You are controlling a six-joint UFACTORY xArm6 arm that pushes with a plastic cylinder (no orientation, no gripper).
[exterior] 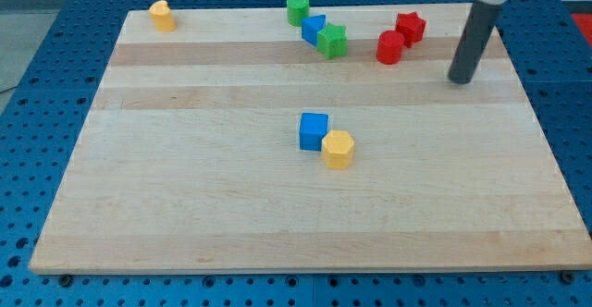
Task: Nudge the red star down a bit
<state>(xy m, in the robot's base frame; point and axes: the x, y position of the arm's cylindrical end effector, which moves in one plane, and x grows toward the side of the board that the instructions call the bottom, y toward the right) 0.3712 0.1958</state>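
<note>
The red star (410,27) lies near the view's top right of the wooden board (185,187). A red cylinder (389,47) sits just below and left of it, touching or nearly touching. My tip (460,79) rests on the board to the right of and below the red star, clear of both red blocks. The dark rod rises from it toward the view's top right corner.
A green cylinder (297,9), a blue block (314,29) and a green star (332,41) cluster at the top centre. A yellow block (162,16) sits at the top left. A blue cube (314,130) and a yellow hexagon (339,149) touch mid-board.
</note>
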